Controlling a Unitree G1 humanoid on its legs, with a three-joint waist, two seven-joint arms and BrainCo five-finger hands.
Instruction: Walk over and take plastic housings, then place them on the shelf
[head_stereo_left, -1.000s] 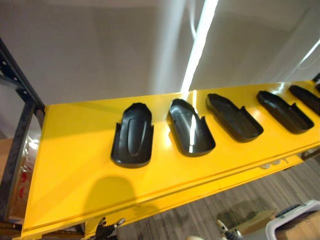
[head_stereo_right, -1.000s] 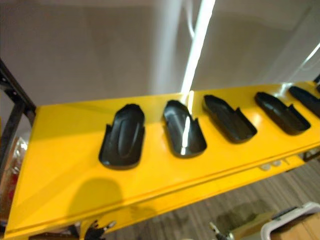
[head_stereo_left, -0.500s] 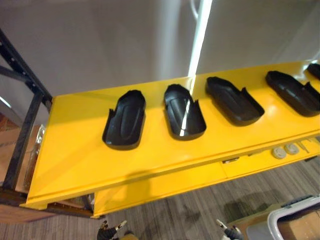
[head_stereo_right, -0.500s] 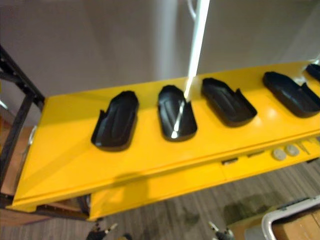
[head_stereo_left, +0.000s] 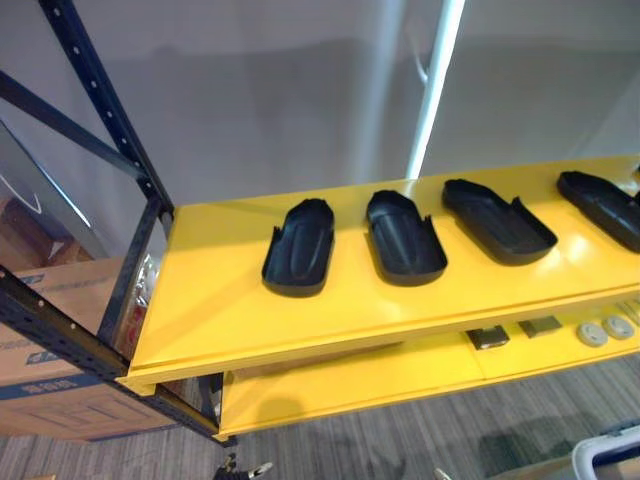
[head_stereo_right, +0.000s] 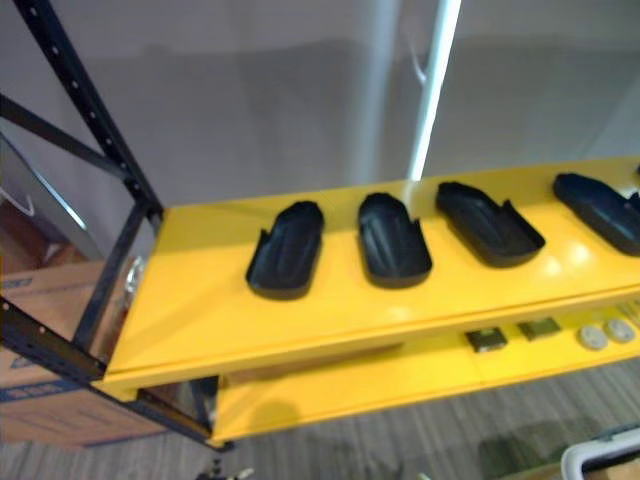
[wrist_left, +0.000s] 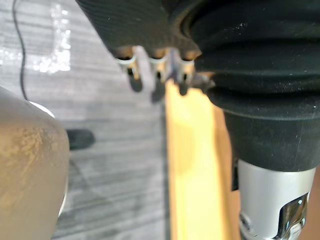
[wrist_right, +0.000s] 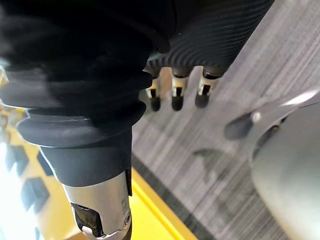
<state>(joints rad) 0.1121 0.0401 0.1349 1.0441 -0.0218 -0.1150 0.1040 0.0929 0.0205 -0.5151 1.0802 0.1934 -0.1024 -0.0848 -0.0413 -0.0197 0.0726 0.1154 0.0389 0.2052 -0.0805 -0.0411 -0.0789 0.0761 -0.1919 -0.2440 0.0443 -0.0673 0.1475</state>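
Observation:
Several black plastic housings lie in a row on the yellow top shelf (head_stereo_left: 210, 310): one at the left (head_stereo_left: 298, 248), one beside it (head_stereo_left: 405, 238), a third (head_stereo_left: 498, 220) and a fourth (head_stereo_left: 600, 205) toward the right. My left hand (wrist_left: 157, 65) hangs low over the grey floor beside a yellow shelf edge, fingers relaxed and holding nothing; its fingertips (head_stereo_left: 238, 466) peek in at the bottom of the left eye view. My right hand (wrist_right: 175, 92) also hangs over the floor, fingers relaxed and empty.
A black rack upright (head_stereo_left: 110, 130) stands at the shelf's left end, with a cardboard box (head_stereo_left: 50, 340) behind it. The lower yellow shelf (head_stereo_left: 350, 385) carries small dark blocks (head_stereo_left: 488, 337) and round discs (head_stereo_left: 605, 330). A white bin corner (head_stereo_left: 612, 452) sits bottom right.
The whole picture has shifted: the shelf now looks farther and smaller, with more of the rack frame and lower shelf in view. The housings keep their places on the shelf.

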